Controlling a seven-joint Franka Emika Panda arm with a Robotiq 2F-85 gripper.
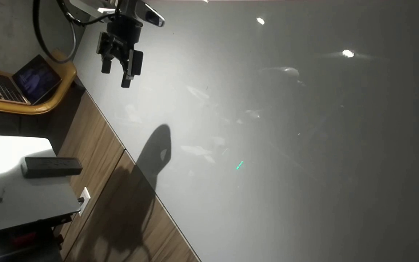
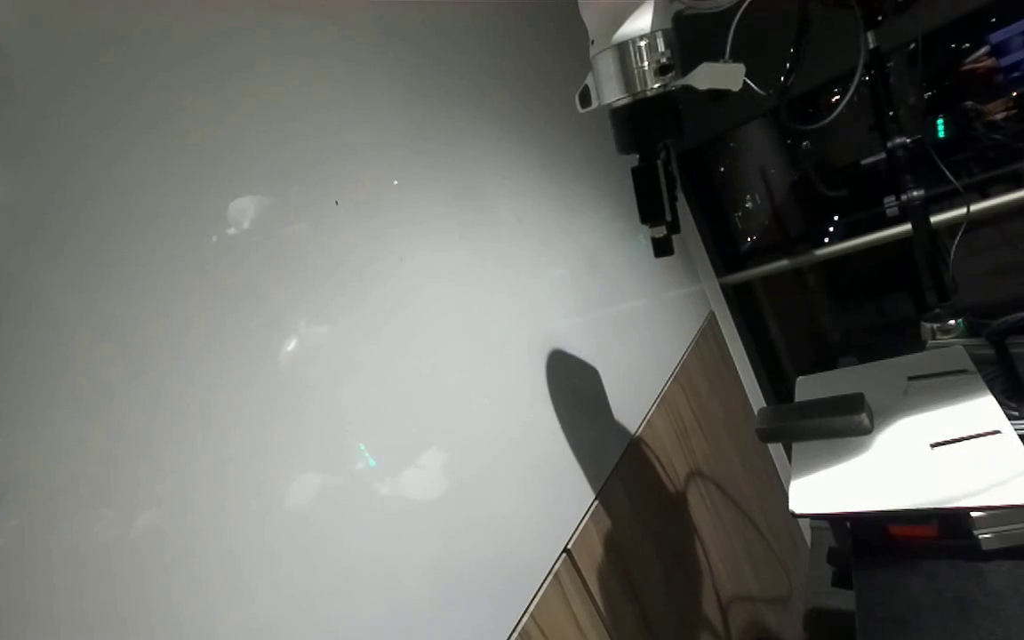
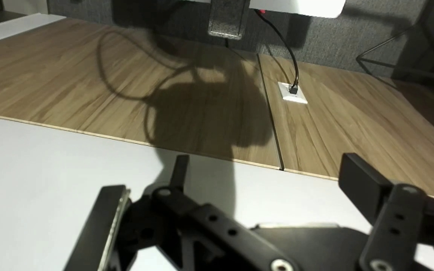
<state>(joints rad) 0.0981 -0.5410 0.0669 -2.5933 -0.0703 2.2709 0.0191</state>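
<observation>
My gripper [image 1: 116,74] hangs near the upper left in an exterior view, and at the upper right in an exterior view [image 2: 661,244]. Its black fingers [image 3: 362,184] are spread wide in the wrist view, with nothing between them. Before it lies a large glossy white board [image 1: 209,203], on which the arm's shadow falls. A short green mark [image 1: 239,165] is on the board in both exterior views [image 2: 367,455]. A dark grey block [image 1: 52,167] rests on a metal plate [image 2: 912,462], away from the gripper, its end overhanging the plate's edge.
Wood panels [image 3: 209,113] border the board, with a white outlet [image 3: 292,93] and a plugged-in black cable [image 3: 286,45]. A laptop [image 1: 16,82] sits on a yellow-rimmed seat or tray. Cables loop off the arm. A metal rail [image 2: 903,229] and stand occupy one side.
</observation>
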